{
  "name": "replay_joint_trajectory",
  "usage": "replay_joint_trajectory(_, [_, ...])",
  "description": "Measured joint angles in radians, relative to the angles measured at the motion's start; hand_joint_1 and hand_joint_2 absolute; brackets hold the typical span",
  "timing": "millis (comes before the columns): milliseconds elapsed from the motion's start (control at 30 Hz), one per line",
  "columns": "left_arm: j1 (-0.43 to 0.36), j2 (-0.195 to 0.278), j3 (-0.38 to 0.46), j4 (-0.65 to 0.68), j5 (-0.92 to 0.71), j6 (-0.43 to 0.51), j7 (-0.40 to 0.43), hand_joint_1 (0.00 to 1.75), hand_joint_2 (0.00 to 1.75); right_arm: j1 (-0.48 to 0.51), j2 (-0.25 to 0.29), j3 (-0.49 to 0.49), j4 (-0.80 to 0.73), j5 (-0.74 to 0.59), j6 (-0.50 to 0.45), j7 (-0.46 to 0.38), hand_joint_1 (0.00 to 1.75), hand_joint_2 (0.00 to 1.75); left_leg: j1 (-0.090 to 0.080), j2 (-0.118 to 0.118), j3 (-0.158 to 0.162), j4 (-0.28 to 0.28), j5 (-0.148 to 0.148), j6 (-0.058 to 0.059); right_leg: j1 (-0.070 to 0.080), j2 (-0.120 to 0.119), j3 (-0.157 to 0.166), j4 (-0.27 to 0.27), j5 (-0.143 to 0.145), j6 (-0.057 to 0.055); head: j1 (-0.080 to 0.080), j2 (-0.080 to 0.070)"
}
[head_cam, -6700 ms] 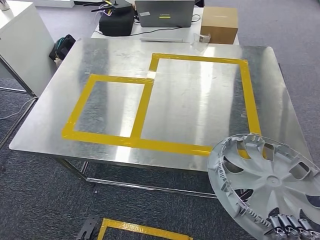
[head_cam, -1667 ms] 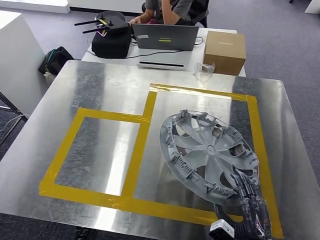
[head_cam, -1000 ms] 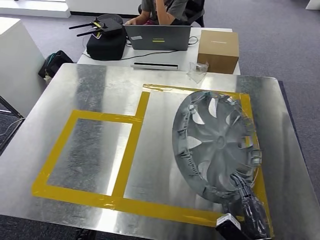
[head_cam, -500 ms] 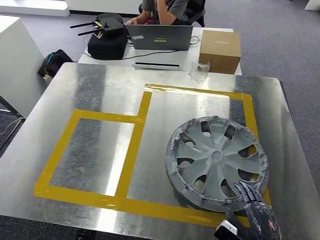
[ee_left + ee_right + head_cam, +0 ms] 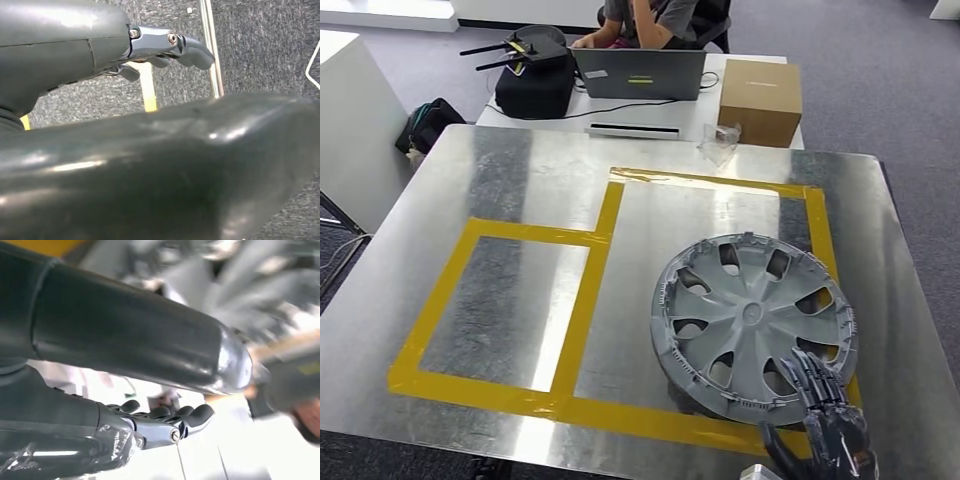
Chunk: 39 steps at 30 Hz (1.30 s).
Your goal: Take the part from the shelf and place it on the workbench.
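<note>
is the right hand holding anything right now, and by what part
Cannot be told for sure. The right hand has its fingers over the near rim of the hubcap, which lies flat on the workbench; a closed grip isn't visible.

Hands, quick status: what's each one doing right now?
Left hand: holds nothing, fingers extended, hanging over the floor.
Right hand: fingers lie on the wheel cover's rim; grip cannot be told.

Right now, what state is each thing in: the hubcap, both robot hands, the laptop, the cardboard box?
Hubcap: lying flat on the workbench, mostly inside the larger yellow tape frame.
Right robot hand: fingers spread at the hubcap's near rim; whether it grips, unclear.
Left robot hand: holds nothing, fingers extended, above the carpet.
Laptop: open.
Cardboard box: closed.
</note>
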Motion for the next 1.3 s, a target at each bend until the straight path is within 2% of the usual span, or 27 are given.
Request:
replay_joint_trajectory(33, [0.0, -0.002, 0.001, 0.0, 0.002, 0.0, -0.003, 0.0, 0.0, 0.002, 0.009, 0.012, -0.015, 0.021, -0.018, 0.004, 0.0, 0.0, 0.003, 0.002, 0.003, -0.011, 0.011, 0.004, 0.002, -0.001, -0.003, -0.001, -0.001, 0.004, 0.001, 0.0])
replay_joint_trajectory(100, [0.001, -0.004, 0.004, 0.0, 0.007, 0.003, -0.007, 0.0, 0.0, 0.004, 0.022, 0.035, -0.04, 0.059, -0.059, 0.016, 0.0, 0.0, 0.011, 0.005, 0.007, -0.035, 0.032, 0.009, 0.005, -0.003, -0.025, 0.042, -0.037, 0.01, 0.004, 0.0])
replay_joint_trajectory(167, [0.006, -0.005, 0.007, 0.0, 0.01, 0.007, -0.013, 0.0, 0.0, 0.007, 0.035, 0.059, -0.062, 0.138, -0.108, 0.046, 0.0, 0.0, 0.014, 0.01, 0.006, -0.04, 0.038, 0.01, 0.002, -0.005, -0.074, 0.163, -0.105, 0.015, 0.006, 0.0])
replay_joint_trajectory(200, [0.01, -0.005, 0.009, 0.0, 0.01, 0.009, -0.015, 0.0, 0.0, 0.01, 0.041, 0.072, -0.075, 0.198, -0.128, 0.071, 0.0, 0.0, 0.014, 0.011, 0.004, -0.038, 0.037, 0.009, 0.0, -0.005, -0.096, 0.223, -0.128, 0.019, 0.006, 0.0])
replay_joint_trajectory(233, [0.013, -0.005, 0.011, 0.0, 0.011, 0.011, -0.016, 0.0, 0.0, 0.014, 0.046, 0.087, -0.089, 0.269, -0.141, 0.1, 0.0, 0.0, 0.016, 0.012, 0.002, -0.035, 0.036, 0.008, -0.003, -0.005, -0.107, 0.258, -0.133, 0.024, 0.006, 0.0])
replay_joint_trajectory(267, [0.015, -0.006, 0.012, 0.0, 0.011, 0.013, -0.017, 0.0, 0.0, 0.017, 0.049, 0.102, -0.103, 0.335, -0.148, 0.13, 0.0, 0.0, 0.018, 0.013, 0.001, -0.031, 0.035, 0.005, -0.006, -0.006, -0.102, 0.256, -0.121, 0.029, 0.006, 0.0])
replay_joint_trajectory(300, [0.016, -0.007, 0.015, 0.0, 0.01, 0.014, -0.017, 0.0, 0.0, 0.018, 0.05, 0.116, -0.117, 0.392, -0.151, 0.162, 0.0, 0.0, 0.022, 0.012, -0.001, -0.025, 0.032, 0.0, -0.011, -0.007, -0.077, 0.216, -0.092, 0.036, 0.006, 0.0])
replay_joint_trajectory(367, [0.017, -0.007, 0.019, 0.0, 0.01, 0.015, -0.017, 0.0, 0.0, 0.01, 0.05, 0.147, -0.141, 0.46, -0.152, 0.222, 0.0, 0.0, 0.029, 0.01, -0.009, -0.005, 0.021, -0.016, -0.017, -0.008, -0.005, 0.094, -0.047, 0.051, 0.008, 0.0])
replay_joint_trajectory(400, [0.017, -0.007, 0.021, 0.0, 0.011, 0.016, -0.017, 0.0, 0.0, 0.003, 0.049, 0.166, -0.151, 0.474, -0.154, 0.248, 0.0, 0.0, 0.03, 0.009, -0.015, 0.007, 0.016, -0.024, -0.018, -0.007, 0.018, 0.054, -0.039, 0.05, 0.011, 0.0])
replay_joint_trajectory(467, [0.016, -0.006, 0.025, 0.0, 0.016, 0.016, -0.017, 0.0, 0.0, -0.015, 0.049, 0.209, -0.162, 0.463, -0.161, 0.291, 0.0, 0.0, 0.027, 0.007, -0.028, 0.026, 0.012, -0.036, -0.014, -0.002, 0.027, 0.041, -0.049, 0.032, 0.011, 0.0])
replay_joint_trajectory(533, [0.016, -0.007, 0.029, 0.0, 0.022, 0.017, -0.018, 0.0, 0.0, -0.027, 0.046, 0.247, -0.167, 0.409, -0.169, 0.317, 0.0, 0.0, 0.028, 0.006, -0.039, 0.038, 0.009, -0.044, -0.014, -0.002, 0.011, 0.047, -0.049, 0.006, 0.006, 0.0])
replay_joint_trajectory(567, [0.017, -0.007, 0.032, 0.0, 0.025, 0.018, -0.018, 0.0, 0.0, -0.032, 0.044, 0.264, -0.169, 0.374, -0.171, 0.324, 0.0, 0.0, 0.029, 0.007, -0.048, 0.052, -0.005, -0.049, -0.014, -0.003, 0.003, 0.049, -0.046, -0.004, 0.004, 0.0])
replay_joint_trajectory(600, [0.017, -0.008, 0.035, 0.0, 0.028, 0.019, -0.019, 0.0, 0.0, -0.039, 0.043, 0.279, -0.171, 0.341, -0.172, 0.329, 0.0, 0.0, 0.029, 0.007, -0.065, 0.085, -0.033, -0.052, -0.014, -0.004, -0.005, 0.048, -0.04, -0.014, 0.004, 0.0])
replay_joint_trajectory(667, [0.017, -0.009, 0.041, 0.0, 0.032, 0.021, -0.02, 0.0, 0.0, -0.047, 0.046, 0.297, -0.176, 0.253, -0.172, 0.296, 0.0, 0.0, 0.029, 0.008, -0.116, 0.203, -0.112, -0.056, -0.011, -0.005, -0.024, 0.048, -0.028, -0.029, 0.0, 0.0])
replay_joint_trajectory(700, [0.017, -0.01, 0.045, 0.0, 0.034, 0.023, -0.021, 0.0, 0.0, -0.04, 0.056, 0.291, -0.178, 0.182, -0.172, 0.242, 0.0, 0.0, 0.029, 0.008, -0.141, 0.266, -0.144, -0.056, -0.008, -0.007, -0.033, 0.048, -0.022, -0.033, -0.001, 0.0])
replay_joint_trajectory(733, [0.018, -0.011, 0.048, 0.0, 0.036, 0.026, -0.023, 0.0, 0.0, -0.021, 0.075, 0.27, -0.176, 0.089, -0.172, 0.154, 0.0, 0.0, 0.029, 0.008, -0.155, 0.308, -0.157, -0.054, -0.005, -0.009, -0.041, 0.048, -0.016, -0.035, -0.001, 0.0])
replay_joint_trajectory(767, [0.02, -0.011, 0.052, 0.0, 0.039, 0.029, -0.026, 0.0, 0.0, 0.004, 0.101, 0.236, -0.17, -0.012, -0.172, 0.045, 0.0, 0.0, 0.028, 0.008, -0.153, 0.317, -0.149, -0.051, -0.001, -0.011, -0.049, 0.048, -0.009, -0.036, -0.002, 0.0])
replay_joint_trajectory(800, [0.023, -0.011, 0.056, 0.0, 0.042, 0.033, -0.029, 0.0, 0.0, 0.027, 0.128, 0.2, -0.162, -0.097, -0.172, -0.06, 0.0, 0.0, 0.027, 0.008, -0.132, 0.289, -0.123, -0.045, 0.002, -0.012, -0.057, 0.048, -0.003, -0.036, -0.001, 0.0])
replay_joint_trajectory(867, [0.027, -0.011, 0.063, 0.0, 0.044, 0.037, -0.034, 0.0, 0.0, 0.059, 0.175, 0.143, -0.147, -0.194, -0.172, -0.202, 0.0, 0.0, 0.02, 0.008, -0.053, 0.16, -0.063, -0.029, 0.007, -0.01, -0.072, 0.048, 0.013, -0.032, -0.002, 0.0])
replay_joint_trajectory(933, [0.026, -0.012, 0.068, 0.0, 0.044, 0.039, -0.037, 0.0, 0.0, 0.085, 0.206, 0.112, -0.139, -0.218, -0.172, -0.246, 0.0, 0.0, 0.012, 0.008, 0.007, 0.05, -0.04, -0.02, 0.008, -0.01, -0.081, 0.047, 0.029, -0.024, -0.001, 0.0])
replay_joint_trajectory(1033, [0.029, -0.014, 0.074, 0.0, 0.046, 0.039, -0.038, 0.0, 0.0, 0.115, 0.234, 0.086, -0.131, -0.224, -0.172, -0.261, 0.0, 0.0, 0.004, 0.008, 0.002, 0.019, -0.022, -0.015, 0.002, -0.011, -0.086, 0.034, 0.058, -0.008, -0.003, 0.0])
replay_joint_trajectory(1067, [0.031, -0.015, 0.075, 0.0, 0.047, 0.039, -0.038, 0.0, 0.0, 0.124, 0.24, 0.08, -0.128, -0.23, -0.172, -0.264, 0.0, 0.0, 0.005, 0.01, -0.006, 0.017, -0.011, -0.008, 0.0, -0.011, -0.092, 0.035, 0.049, -0.003, -0.004, 0.0])
replay_joint_trajectory(1100, [0.032, -0.015, 0.076, 0.0, 0.048, 0.041, -0.038, 0.0, 0.0, 0.132, 0.246, 0.074, -0.125, -0.241, -0.172, -0.269, 0.0, 0.0, 0.006, 0.011, -0.015, 0.014, 0.001, -0.001, 0.0, -0.01, -0.101, 0.051, 0.023, 0.001, -0.003, 0.0])
replay_joint_trajectory(1200, [0.034, -0.014, 0.08, 0.0, 0.05, 0.048, -0.038, 0.0, 0.0, 0.15, 0.268, 0.05, -0.099, -0.309, -0.172, -0.3, 0.0, 0.0, 0.005, 0.013, -0.052, 0.013, 0.035, 0.012, 0.001, -0.01, -0.136, 0.21, -0.124, 0.007, -0.002, 0.0])
replay_joint_trajectory(1233, [0.035, -0.014, 0.082, 0.0, 0.051, 0.05, -0.039, 0.0, 0.0, 0.155, 0.277, 0.036, -0.082, -0.338, -0.172, -0.317, 0.0, 0.0, 0.004, 0.014, -0.068, 0.014, 0.047, 0.013, 0.002, -0.01, -0.141, 0.269, -0.15, 0.008, -0.002, 0.0])
replay_joint_trajectory(1267, [0.036, -0.015, 0.084, 0.0, 0.054, 0.051, -0.041, 0.0, 0.0, 0.159, 0.288, 0.02, -0.06, -0.366, -0.172, -0.336, 0.0, 0.0, 0.002, 0.014, -0.083, 0.015, 0.058, 0.013, 0.003, -0.01, -0.134, 0.303, -0.149, 0.008, -0.002, 0.0])
replay_joint_trajectory(1300, [0.039, -0.015, 0.088, 0.0, 0.057, 0.053, -0.044, 0.0, 0.0, 0.163, 0.3, 0.0, -0.034, -0.392, -0.172, -0.355, 0.0, 0.0, 0.002, 0.014, -0.098, 0.017, 0.069, 0.011, 0.004, -0.01, -0.111, 0.302, -0.127, 0.007, -0.002, 0.0])
